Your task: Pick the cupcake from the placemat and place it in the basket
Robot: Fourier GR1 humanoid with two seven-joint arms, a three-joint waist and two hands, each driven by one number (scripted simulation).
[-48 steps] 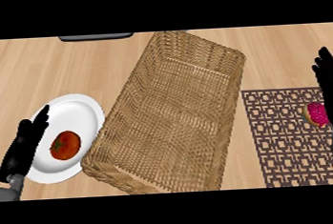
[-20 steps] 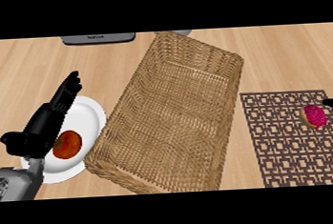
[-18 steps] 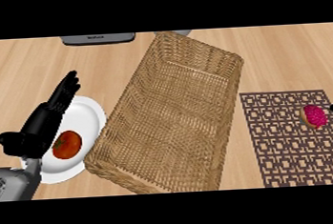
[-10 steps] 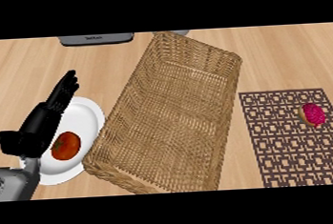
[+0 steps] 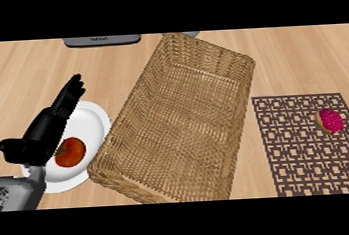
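Note:
The cupcake (image 5: pixel 331 121), pink-topped, lies on its side on the dark patterned placemat (image 5: pixel 301 153) at the right of the head view. The large woven basket (image 5: pixel 181 114) fills the middle of the counter, with nothing inside it. My left hand (image 5: pixel 46 126) hovers at the left over a white plate, fingers straight and pointing away from me, holding nothing. My right hand is out of the picture.
A white plate (image 5: pixel 89 129) with a red tomato (image 5: pixel 70 152) sits left of the basket, partly under my left hand. A dark grey object (image 5: pixel 102 40) lies at the counter's far edge. Bare wood shows around the basket.
My right hand, which was beside the cupcake, has drawn off past the right edge. The cupcake stays on the placemat. My left hand has risen over the plate and holds still.

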